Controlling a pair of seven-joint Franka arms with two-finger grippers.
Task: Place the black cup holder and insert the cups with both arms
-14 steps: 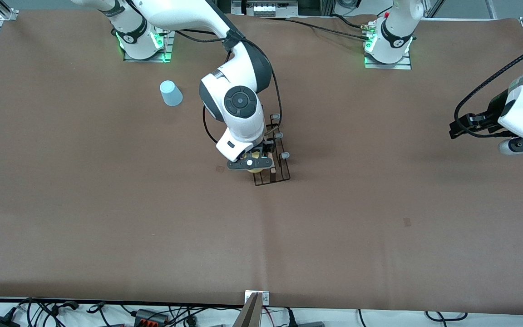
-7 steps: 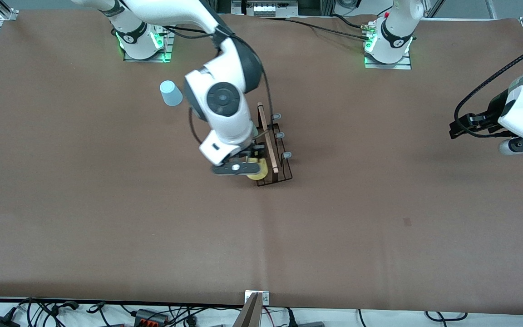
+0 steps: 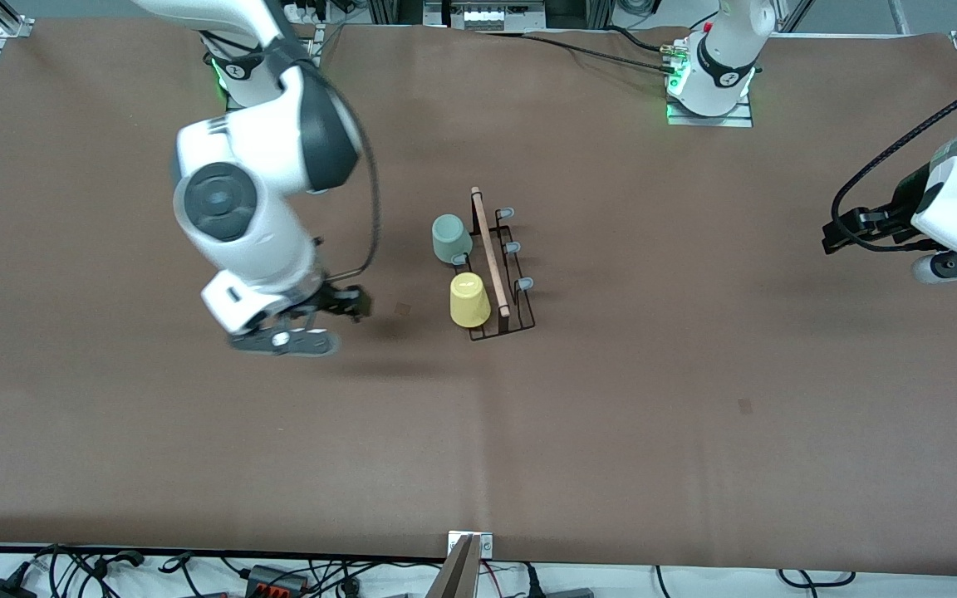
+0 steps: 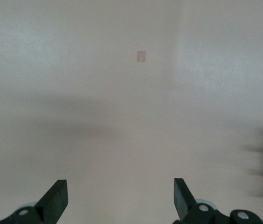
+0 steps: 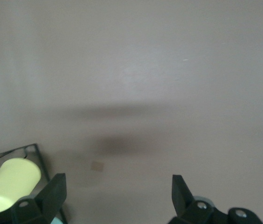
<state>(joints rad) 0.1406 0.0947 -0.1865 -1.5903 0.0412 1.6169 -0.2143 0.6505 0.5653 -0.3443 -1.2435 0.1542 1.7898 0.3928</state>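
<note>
We see the black cup holder (image 3: 498, 274) mid-table w/ 2 cups on its pegs: mint cup (image 3: 450, 237) and yellow cup (image 3: 469, 300), the yellow nearer the front camera. Right gripper (image 3: 300, 325) hangs over bare table beside the rack toward the right arm's end, jaws wide, empty. Left gripper (image 3: 844, 232) waits at its own end, also wide. Blue cup not visible, prob hidden by the right arm. We judge step = between inserts; next needs locating cup 3, grasping it, seating it on 1 free peg.

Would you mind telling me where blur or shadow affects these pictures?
Front view: the white right arm is smeared by motion, its open right hand casting a soft shadow on the brown table; right wrist view: a dark shadow patch; left wrist view: pale, washed-out surface.
</note>
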